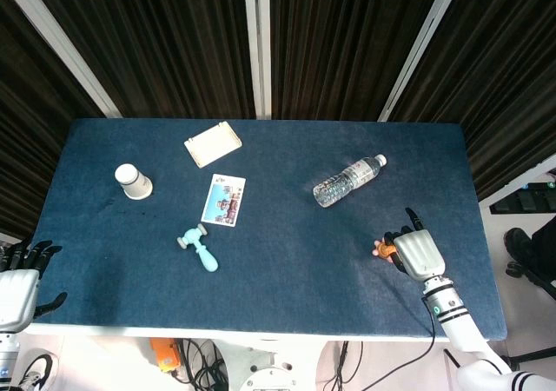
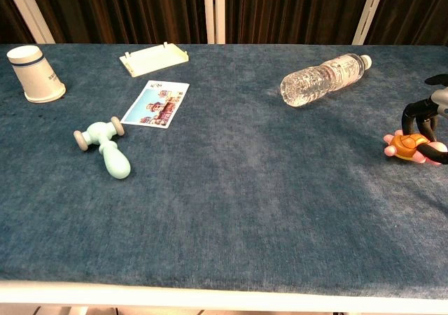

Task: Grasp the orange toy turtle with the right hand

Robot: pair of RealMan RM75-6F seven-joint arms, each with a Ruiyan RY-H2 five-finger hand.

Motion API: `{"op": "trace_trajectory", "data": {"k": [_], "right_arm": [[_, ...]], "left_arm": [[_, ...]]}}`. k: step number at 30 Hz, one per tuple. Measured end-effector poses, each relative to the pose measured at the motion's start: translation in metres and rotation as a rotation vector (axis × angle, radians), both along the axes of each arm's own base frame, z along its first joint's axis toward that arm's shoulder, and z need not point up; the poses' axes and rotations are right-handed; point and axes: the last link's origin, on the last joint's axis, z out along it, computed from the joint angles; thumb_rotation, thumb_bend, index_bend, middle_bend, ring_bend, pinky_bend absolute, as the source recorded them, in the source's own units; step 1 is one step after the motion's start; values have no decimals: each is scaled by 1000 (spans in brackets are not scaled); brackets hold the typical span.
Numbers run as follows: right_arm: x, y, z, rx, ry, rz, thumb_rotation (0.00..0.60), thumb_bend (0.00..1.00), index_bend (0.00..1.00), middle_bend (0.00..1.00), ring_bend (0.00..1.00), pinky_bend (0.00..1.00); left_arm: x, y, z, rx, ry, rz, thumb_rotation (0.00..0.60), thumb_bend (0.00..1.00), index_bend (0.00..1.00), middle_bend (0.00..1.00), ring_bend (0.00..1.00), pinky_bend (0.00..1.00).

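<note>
The orange toy turtle [image 1: 382, 250] [image 2: 408, 145] lies on the blue table [image 1: 287, 235] near its right front corner. My right hand [image 1: 415, 252] [image 2: 427, 112] reaches in from the right and its dark fingers [image 2: 418, 113] curl down over the turtle's shell, gripping it against the cloth; one finger sticks out straight. Most of the hand is cut off by the chest view's right edge. My left hand [image 1: 22, 278] hangs off the table's front left corner with fingers spread and nothing in it.
A clear plastic bottle [image 1: 348, 181] [image 2: 323, 79] lies behind the turtle. Further left are a picture card [image 1: 223, 200], a mint toy hammer [image 1: 199, 247], a white paper cup [image 1: 133, 182] and a cream tray [image 1: 213, 144].
</note>
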Motion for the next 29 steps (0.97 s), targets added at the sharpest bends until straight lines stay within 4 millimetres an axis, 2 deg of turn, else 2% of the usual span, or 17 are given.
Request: {"op": "trace_trajectory", "data": {"k": [2,4,7,9,12,19,24,29], "right_arm": [[1,0,1,-10,-18,11,600,446,939,874,443,0],[2,0,1,-13,-41,22,600,323,725,692,377,0],[0,1,1,4,-59,23,600,177,249,237,93,0],[-2,2,0,26,-47,11,600,119,35,43,1,0],[-1,3,0,43,-39,4,600,91,0,0,0,0],[5,8,7,48,-53,31,600,68,0,0,0,0],[11,18,24,16,-77,49,600,68,0,0,0,0],[8,26,39,-15,-88,14,600,71,0,0,0,0]], "left_arm": [[0,0,0,0,0,0,600,161,219,135,3,95],[0,0,0,0,1,0,600,161,219,135,3,95],[0,1,0,-1,1,-1,600,160,219,135,3,95],[0,1,-1,-2,1,-1,600,161,218,135,3,95],[0,1,0,0,1,0,600,161,218,135,3,95],[1,4,0,5,-3,-3,600,161,219,135,3,95],[5,8,2,4,1,-12,600,161,219,135,3,95],[4,11,6,4,6,-6,600,162,238,135,3,95]]}}
